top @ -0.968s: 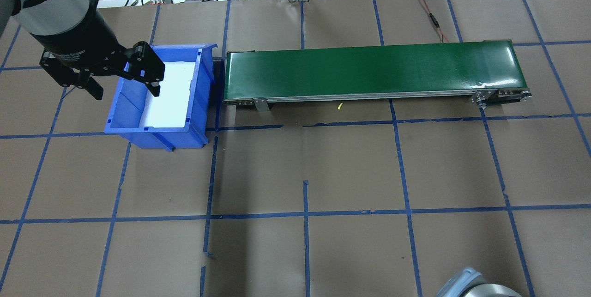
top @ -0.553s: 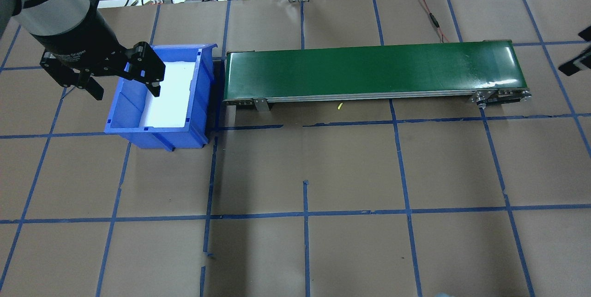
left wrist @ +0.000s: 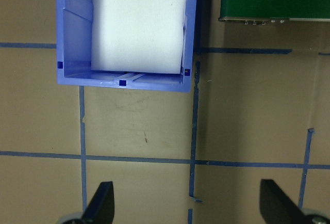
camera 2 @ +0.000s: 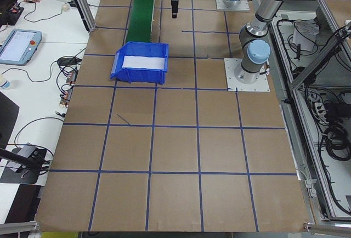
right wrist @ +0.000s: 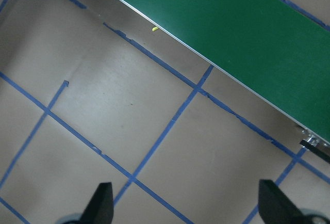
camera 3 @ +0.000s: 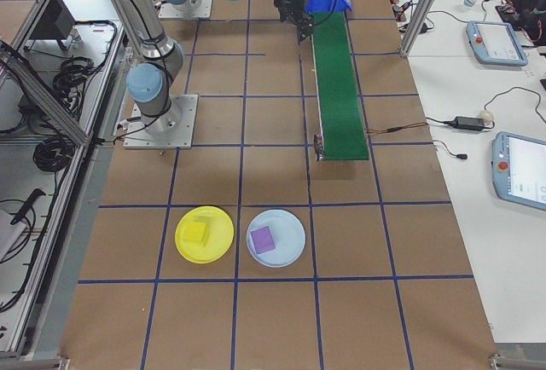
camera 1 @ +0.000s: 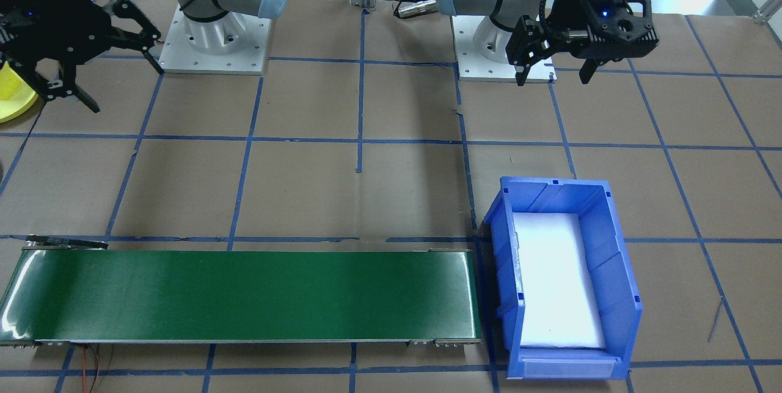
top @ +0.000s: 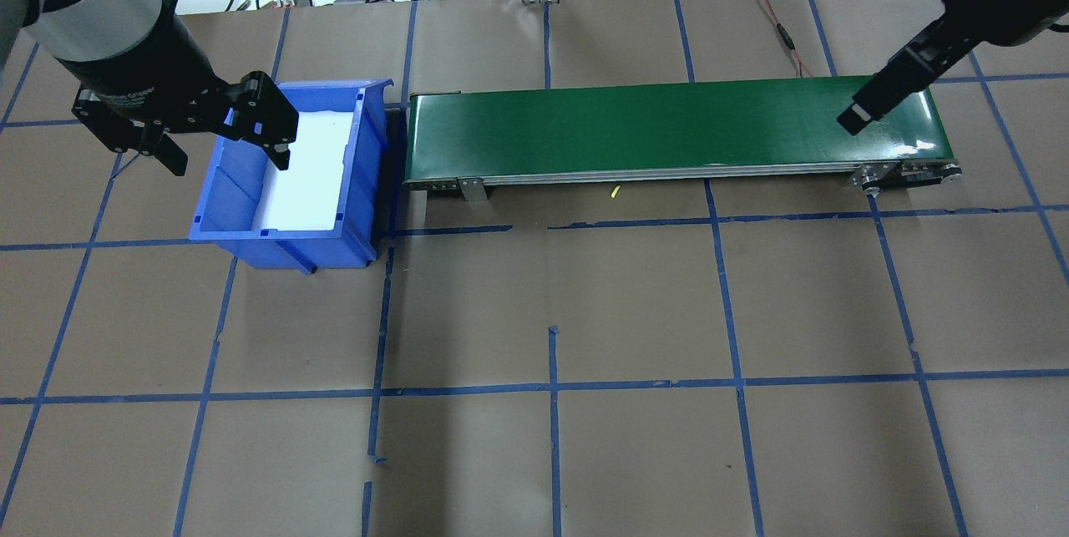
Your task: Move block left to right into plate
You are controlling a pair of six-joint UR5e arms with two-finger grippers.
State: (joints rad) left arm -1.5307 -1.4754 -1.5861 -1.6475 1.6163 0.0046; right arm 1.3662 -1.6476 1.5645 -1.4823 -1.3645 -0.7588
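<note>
Overhead exterior: left gripper (top: 219,144) spread wide, empty, fingertips over blue bin (top: 359,178) edge. Right gripper (camera 1: 91,78) also wide open, empty, well away from yellow plate (camera 3: 205,234). Yellow block (camera 3: 195,232) already lying on that plate, square, no long axis. Right arm clearly nearer. Conveyor belt (top: 668,128) beyond, bare.

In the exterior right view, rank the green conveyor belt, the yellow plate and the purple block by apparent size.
1. Long green conveyor belt, clearly largest.
2. Round yellow plastic plate.
3. Small purple square block, smallest.
The plate and block sit nearer the camera, yet the order holds.
</note>
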